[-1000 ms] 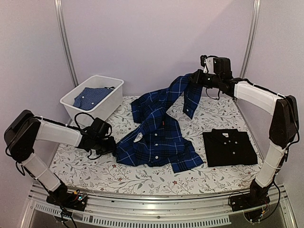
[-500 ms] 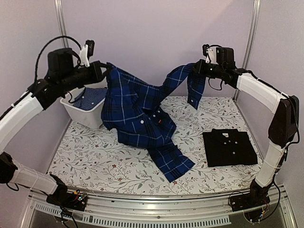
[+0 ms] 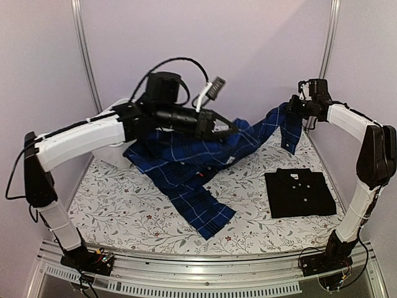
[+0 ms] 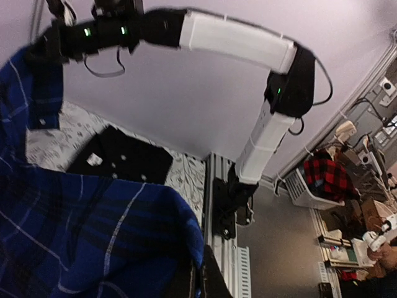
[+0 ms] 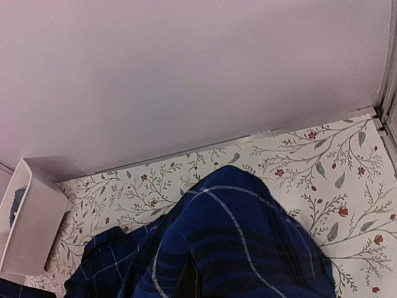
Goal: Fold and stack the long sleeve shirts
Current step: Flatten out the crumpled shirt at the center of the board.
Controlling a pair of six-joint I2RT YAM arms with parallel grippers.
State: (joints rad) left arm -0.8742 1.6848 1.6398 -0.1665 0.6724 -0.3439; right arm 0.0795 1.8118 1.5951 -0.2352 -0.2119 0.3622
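The navy-and-blue plaid shirt [image 3: 186, 164] hangs between both grippers above the table, with its lower part trailing onto the cloth at the front middle. My left gripper [image 3: 233, 130] is shut on one edge of it near the middle back. In the left wrist view the cloth [image 4: 80, 236] runs into the closed jaws [image 4: 200, 279]. My right gripper [image 3: 291, 109] is shut on the other end, at the back right. In the right wrist view the plaid cloth [image 5: 248, 248] covers the fingers. The plain black shirt [image 3: 299, 192] lies folded flat at the right and also shows in the left wrist view [image 4: 118, 164].
A white bin [image 5: 28, 217] holding another blue shirt stands at the back left, mostly hidden behind my left arm in the top view. The table has a floral cloth [image 3: 124, 211]. Metal frame posts [image 3: 327, 43] stand at the back corners.
My left arm has swung from the back left across to the middle, carrying its end of the plaid shirt. My right gripper has moved right toward the back corner. The shirt is now higher and more bunched.
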